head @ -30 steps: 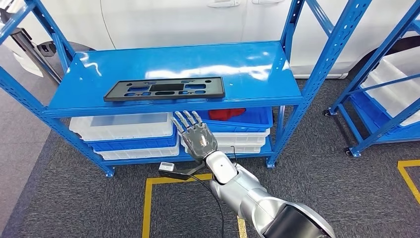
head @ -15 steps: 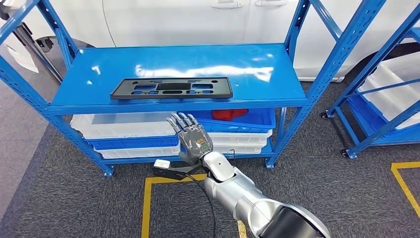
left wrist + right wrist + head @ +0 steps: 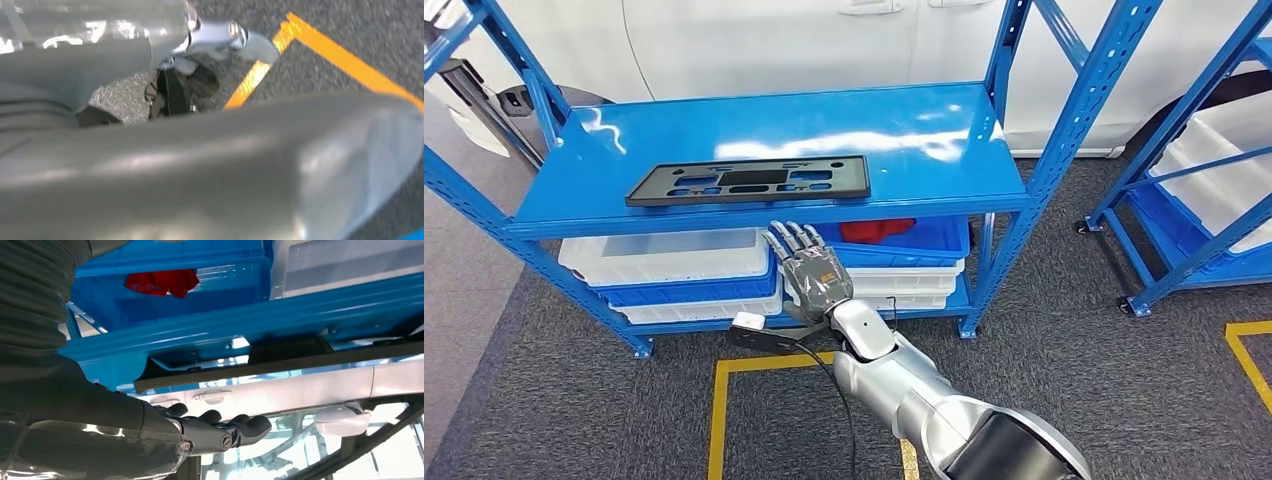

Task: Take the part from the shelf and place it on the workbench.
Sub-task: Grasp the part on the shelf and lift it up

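The part (image 3: 749,180) is a flat black rectangular frame with several cutouts. It lies near the front edge of the blue shelf's top board (image 3: 844,120). In the head view my right hand (image 3: 812,275) is raised in front of the shelf, just below that front edge and under the part's right half, fingers spread and holding nothing. The right wrist view looks up past the dark fingers (image 3: 225,432) at the part's edge (image 3: 280,360) resting on the board. In the left wrist view my left hand (image 3: 225,165) is a blurred grey mass over the floor; some of its fingers are visible.
Under the top board stand white bins (image 3: 674,255) and a blue bin (image 3: 924,240) holding something red (image 3: 879,230). A second blue rack (image 3: 1214,200) stands at the right. A white car (image 3: 774,40) is behind. Yellow tape (image 3: 719,400) marks the grey carpet.
The whole picture swayed a little right, then back left, so the camera moved. My right hand stays spread below the shelf edge, shifted slightly left. The part has not moved.
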